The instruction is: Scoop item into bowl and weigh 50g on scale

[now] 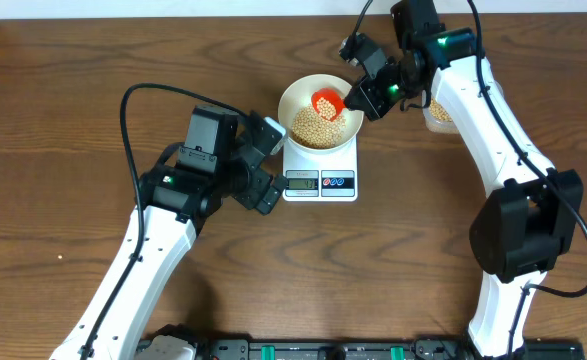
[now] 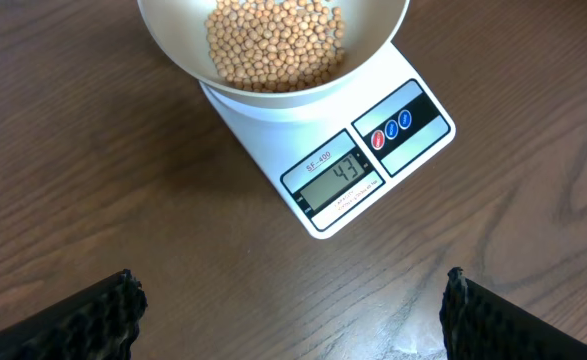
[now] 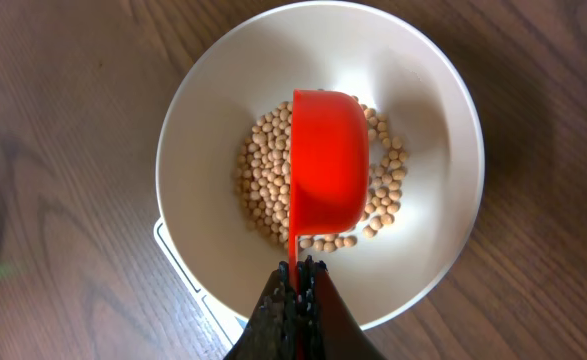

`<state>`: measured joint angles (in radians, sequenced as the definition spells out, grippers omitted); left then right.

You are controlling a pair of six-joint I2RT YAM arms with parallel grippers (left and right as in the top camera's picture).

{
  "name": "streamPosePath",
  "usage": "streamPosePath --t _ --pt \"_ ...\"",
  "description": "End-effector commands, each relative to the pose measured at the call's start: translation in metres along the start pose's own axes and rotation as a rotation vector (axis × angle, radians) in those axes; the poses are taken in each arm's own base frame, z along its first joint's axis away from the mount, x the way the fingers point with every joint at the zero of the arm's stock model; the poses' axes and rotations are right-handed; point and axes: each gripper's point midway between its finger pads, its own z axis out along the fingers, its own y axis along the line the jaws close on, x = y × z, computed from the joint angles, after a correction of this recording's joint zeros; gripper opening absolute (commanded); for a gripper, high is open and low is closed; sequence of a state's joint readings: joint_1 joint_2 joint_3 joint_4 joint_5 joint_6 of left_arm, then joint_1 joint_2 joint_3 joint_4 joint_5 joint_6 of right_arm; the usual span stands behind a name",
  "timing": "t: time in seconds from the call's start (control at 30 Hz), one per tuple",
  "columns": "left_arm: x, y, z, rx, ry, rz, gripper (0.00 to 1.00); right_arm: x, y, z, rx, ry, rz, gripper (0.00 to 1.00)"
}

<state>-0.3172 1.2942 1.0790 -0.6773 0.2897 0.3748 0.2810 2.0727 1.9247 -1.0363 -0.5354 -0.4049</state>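
The white bowl (image 1: 297, 100) stands on the white scale (image 1: 320, 181) and holds a heap of tan beans (image 1: 315, 127). The scale display (image 2: 336, 173) reads 43 in the left wrist view, where the bowl (image 2: 173, 45) and beans (image 2: 273, 40) also show. My right gripper (image 1: 365, 97) is shut on the handle of a red scoop (image 1: 327, 103), which is turned on its side over the beans. In the right wrist view the scoop (image 3: 328, 170) hangs above the beans (image 3: 263, 180) in the bowl (image 3: 203, 130), held by the gripper (image 3: 296, 272). My left gripper (image 2: 288, 300) is open and empty, beside the scale's front left.
A clear tub with more beans (image 1: 439, 115) sits at the right behind my right arm. The table is dark wood (image 1: 73, 100). The arm bases stand at the front edge.
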Motion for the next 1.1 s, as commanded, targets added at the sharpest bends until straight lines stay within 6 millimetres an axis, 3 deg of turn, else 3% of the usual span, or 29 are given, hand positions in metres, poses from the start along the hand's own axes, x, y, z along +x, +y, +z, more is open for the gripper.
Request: streamPosePath --t 0.0,0.63,1.07 --pt "-0.001 -0.002 0.001 0.016 0.001 0.015 0.96 -0.011 0.014 -0.015 -0.012 -0.04 -0.02 0.01" --pt "-0.001 -0.002 0.001 0.016 0.001 0.015 0.96 -0.007 0.0 -0.015 0.071 -0.01 -0.031 0.01" --pt "-0.001 -0.002 0.001 0.015 0.001 0.015 0.96 -0.019 0.025 -0.016 -0.079 -0.079 -0.027 0.01"
